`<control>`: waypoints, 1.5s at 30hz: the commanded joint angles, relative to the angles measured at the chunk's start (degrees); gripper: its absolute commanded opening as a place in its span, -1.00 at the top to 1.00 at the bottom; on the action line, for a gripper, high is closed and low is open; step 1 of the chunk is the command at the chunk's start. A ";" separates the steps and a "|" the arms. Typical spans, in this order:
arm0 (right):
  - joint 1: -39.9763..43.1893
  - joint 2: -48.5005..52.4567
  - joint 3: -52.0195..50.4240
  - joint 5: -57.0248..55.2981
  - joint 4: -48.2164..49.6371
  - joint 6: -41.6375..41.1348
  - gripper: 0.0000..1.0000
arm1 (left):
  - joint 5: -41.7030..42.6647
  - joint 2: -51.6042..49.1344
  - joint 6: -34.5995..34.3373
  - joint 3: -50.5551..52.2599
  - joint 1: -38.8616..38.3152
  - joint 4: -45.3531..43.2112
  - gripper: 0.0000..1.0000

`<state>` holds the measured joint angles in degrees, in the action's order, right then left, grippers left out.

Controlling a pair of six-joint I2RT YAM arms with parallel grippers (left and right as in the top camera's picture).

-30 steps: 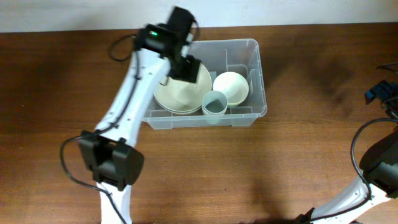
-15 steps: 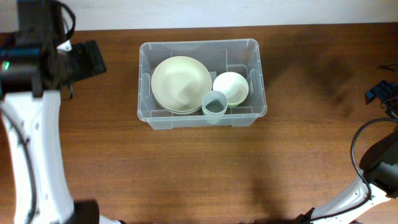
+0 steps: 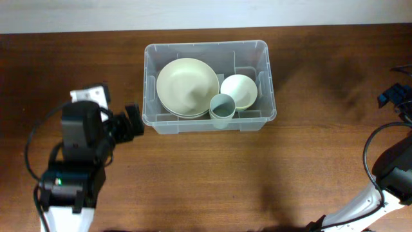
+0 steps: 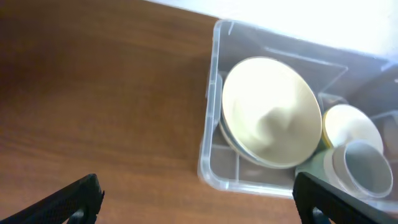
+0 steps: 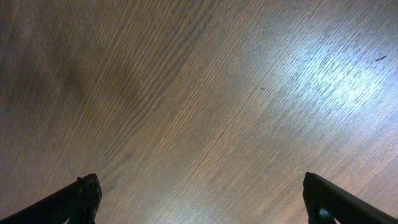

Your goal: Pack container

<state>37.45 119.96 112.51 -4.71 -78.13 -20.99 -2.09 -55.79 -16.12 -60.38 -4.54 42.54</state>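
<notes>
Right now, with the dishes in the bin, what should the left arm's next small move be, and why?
Probably draw the left gripper a little away from the container and park it. It is open and empty, the large bowl, small bowl and cup already sit inside, and no loose item shows on the table.

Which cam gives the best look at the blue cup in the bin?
Overhead: the cup sits whole and sharp in the container, beside the small bowl. Left wrist catches it blurred, near the lower right corner. Right wrist shows only table.
</notes>
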 commanded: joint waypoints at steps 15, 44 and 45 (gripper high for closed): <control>0.07 -0.35 -0.13 -0.48 -0.02 -0.44 -0.98 | 1.05 0.33 13.29 4.35 -0.09 0.94 -0.99; 0.07 -0.35 -0.13 -0.46 -0.02 -0.44 -0.98 | 1.73 48.19 23.98 57.09 2.60 -45.38 -0.99; 0.07 -0.35 -0.13 -0.48 -0.02 -0.44 -0.98 | 1.77 49.27 23.96 57.64 2.89 -45.35 -0.99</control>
<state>37.45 119.96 112.46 -4.71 -78.13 -21.02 -0.40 -9.15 6.70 -4.36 -2.44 -2.42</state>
